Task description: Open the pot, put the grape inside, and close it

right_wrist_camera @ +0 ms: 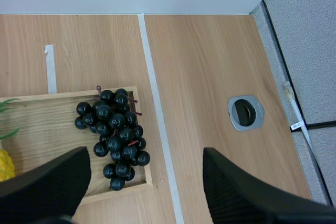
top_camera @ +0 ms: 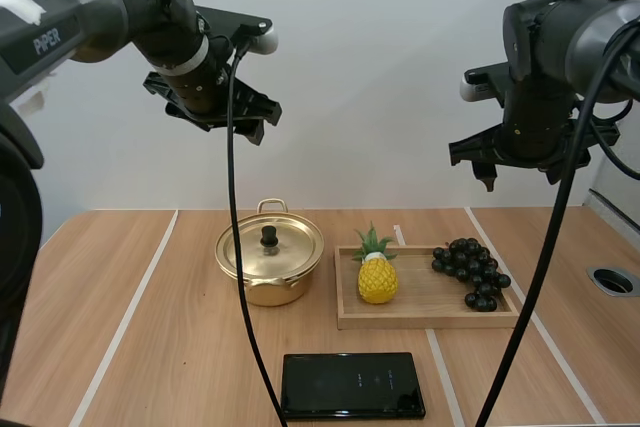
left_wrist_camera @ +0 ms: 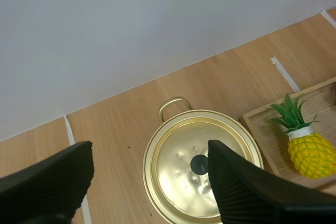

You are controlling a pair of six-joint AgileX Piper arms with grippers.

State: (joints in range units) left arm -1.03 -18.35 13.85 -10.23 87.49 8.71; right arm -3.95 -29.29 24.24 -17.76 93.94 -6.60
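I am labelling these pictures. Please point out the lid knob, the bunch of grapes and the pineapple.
lid knob [left_wrist_camera: 199, 164], left wrist view, on its black top.
bunch of grapes [right_wrist_camera: 116, 132], right wrist view, on a grape in the middle.
pineapple [top_camera: 377, 282], high view, on its yellow body.

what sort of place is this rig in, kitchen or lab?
Likely a lab or office test bench, not a kitchen: a wooden table marked with white tape lines, a cable grommet set in it, and staged props, a pot beside a tray of pineapple and grapes.
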